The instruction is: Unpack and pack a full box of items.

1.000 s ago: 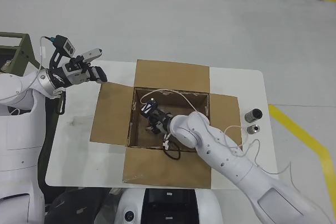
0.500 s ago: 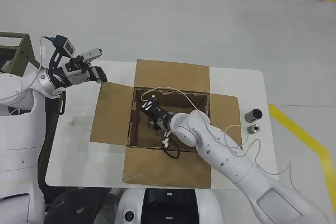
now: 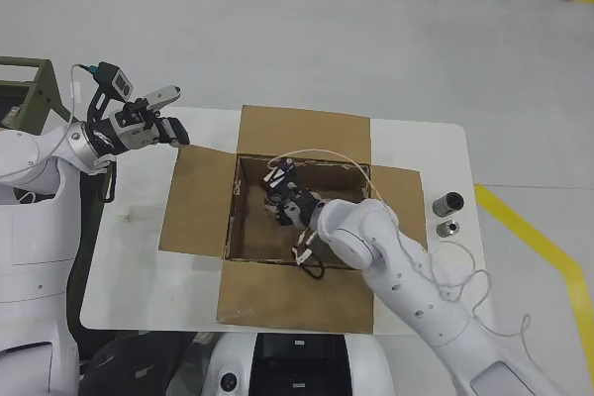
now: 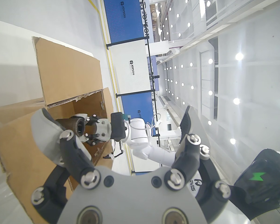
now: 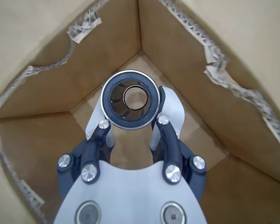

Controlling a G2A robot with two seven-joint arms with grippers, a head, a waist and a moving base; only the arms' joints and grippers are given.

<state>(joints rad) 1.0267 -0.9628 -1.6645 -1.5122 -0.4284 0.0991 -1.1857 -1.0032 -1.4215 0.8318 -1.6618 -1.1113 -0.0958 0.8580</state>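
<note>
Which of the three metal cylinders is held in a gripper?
The cylinder inside the box, clamped in the right gripper. The other two sit free on the table, outside the box.

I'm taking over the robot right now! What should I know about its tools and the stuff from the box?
Left tool: open and empty, above the table corner beside the box.
Right tool: shut on a metal cylinder, down inside the open box.
Things: two more cylinders stand on the table past the box's other side.
Done: those two look unpacked.
Left to do: probably lift this cylinder out and set it by the others, then pack everything back. The arm hides part of the box floor, so check for more.
</note>
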